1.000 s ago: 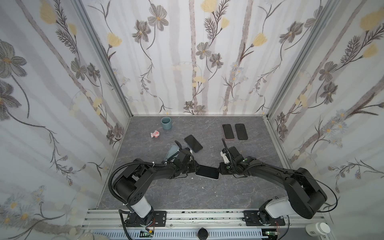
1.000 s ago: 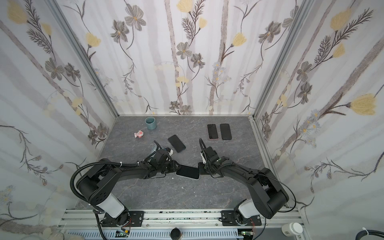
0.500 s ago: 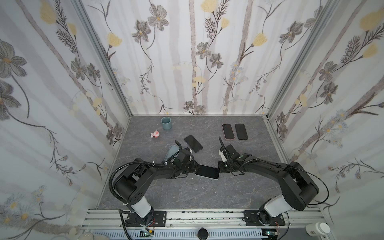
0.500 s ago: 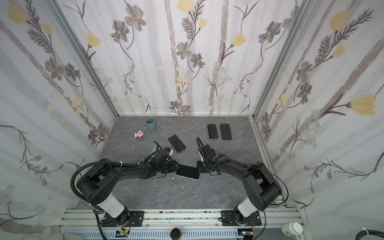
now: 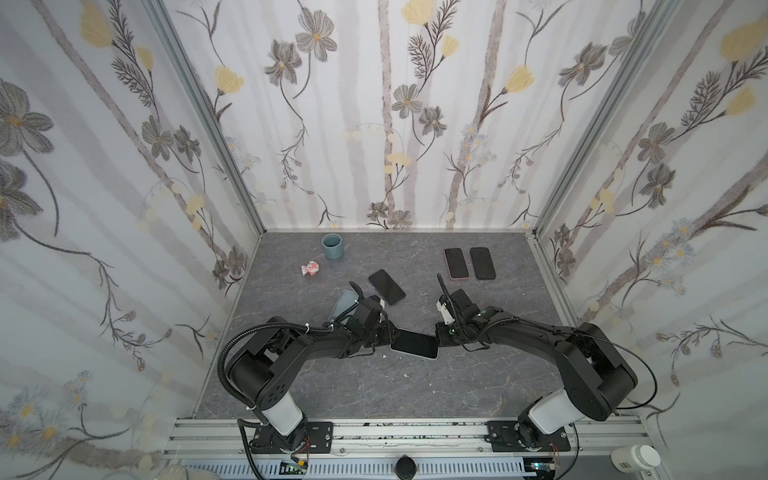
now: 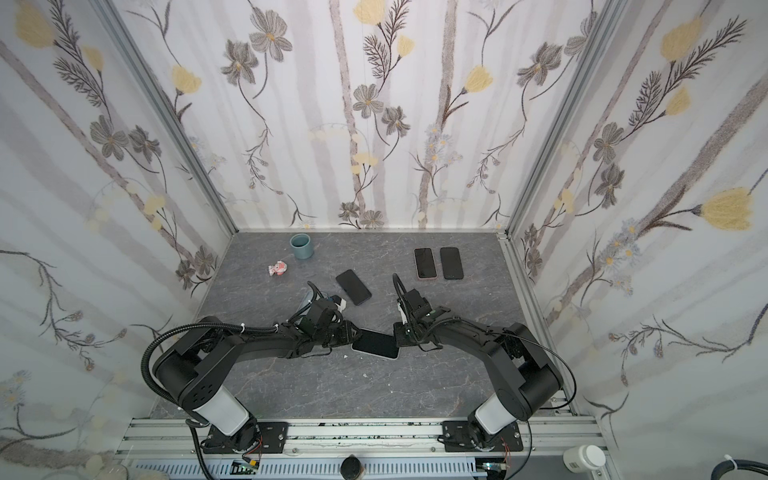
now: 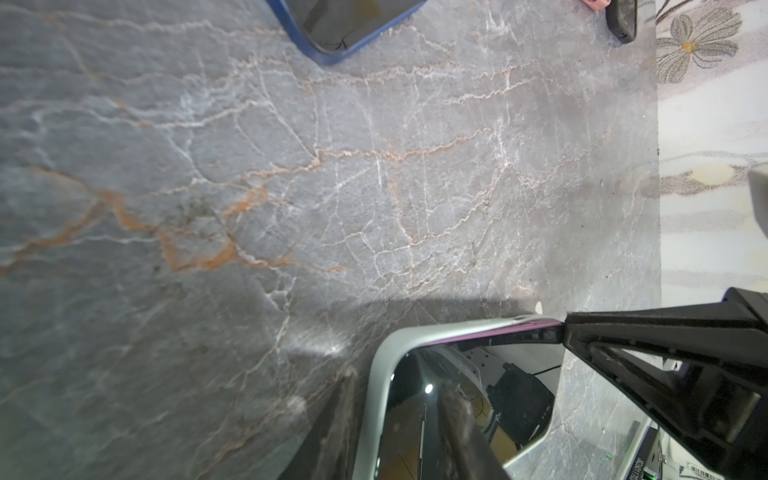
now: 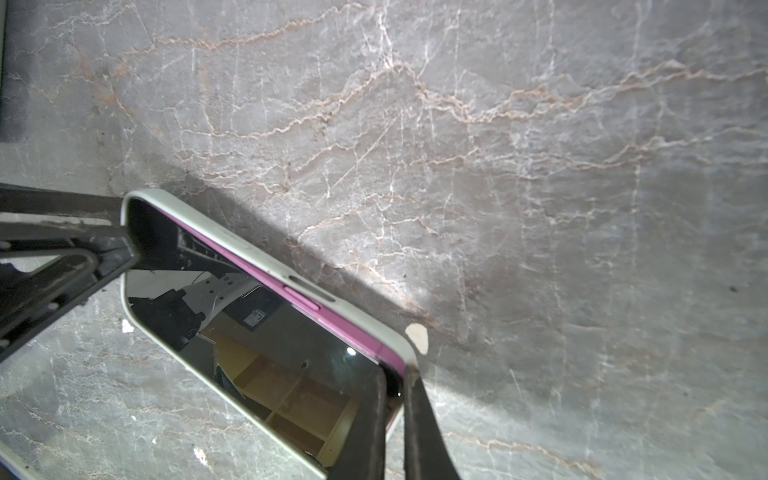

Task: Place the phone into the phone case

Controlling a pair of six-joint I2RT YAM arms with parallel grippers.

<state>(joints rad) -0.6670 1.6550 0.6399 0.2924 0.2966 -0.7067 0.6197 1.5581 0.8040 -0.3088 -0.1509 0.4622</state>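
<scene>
A: Where's it now?

B: The black-glass phone with the purple frame (image 5: 414, 344) lies flat, just six o'clock of centre on the grey veined tabletop (image 5: 415, 395). It's inside the pale soft-rimmed phone case (image 7: 374, 395), though its twelve o'clock side looks proud of the rim.

A: And the grippers?

B: The left gripper (image 5: 390, 338), at the nine o'clock end, has jaws partly apart astride a corner. Biting or not, I can't tell. The right gripper (image 5: 439, 337), at three o'clock, has fingers drawn together on the corner.

A: Handling?

B: I reckon stiff, slick, breakable glass in a yielding case. I'd press the corners and frame, never mid-screen.
</scene>
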